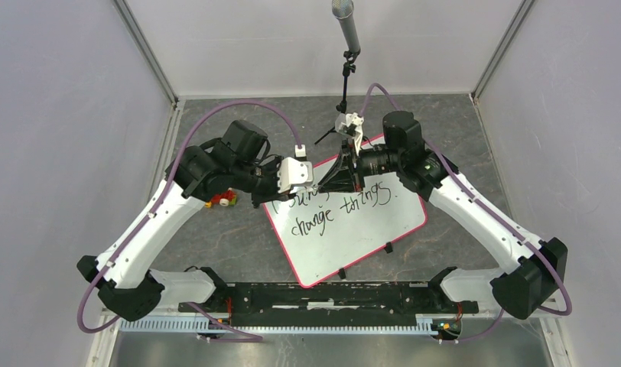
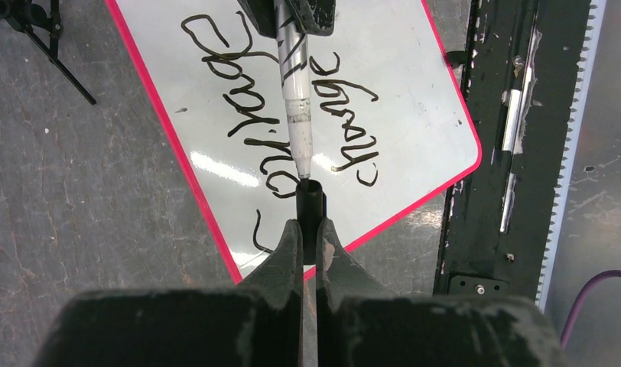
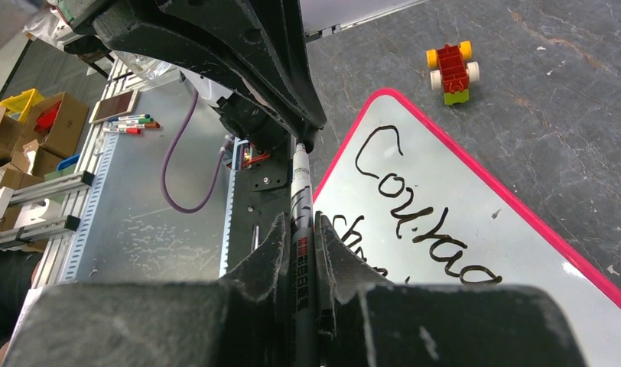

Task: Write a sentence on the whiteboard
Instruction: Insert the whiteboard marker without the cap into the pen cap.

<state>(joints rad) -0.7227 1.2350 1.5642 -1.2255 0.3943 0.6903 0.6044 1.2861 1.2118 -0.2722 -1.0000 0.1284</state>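
Black base rail (image 1: 323,294), grey mottled tabletop (image 1: 238,245) under whiteboard (image 1: 369,229), white walls (image 1: 292,46)

White left arm (image 1: 151,225) and right arm (image 1: 476,210) angling inward, black left gripper (image 2: 309,229) pinching a black cap (image 2: 310,202) — right gripper (image 3: 298,229) clamping a black marker (image 3: 300,195).

Pale walls (image 1: 63,115) enclose mottled grey tabletop (image 1: 238,245); cardboard boxes (image 3: 59,122) beside metal bench (image 3: 139,222) beyond.
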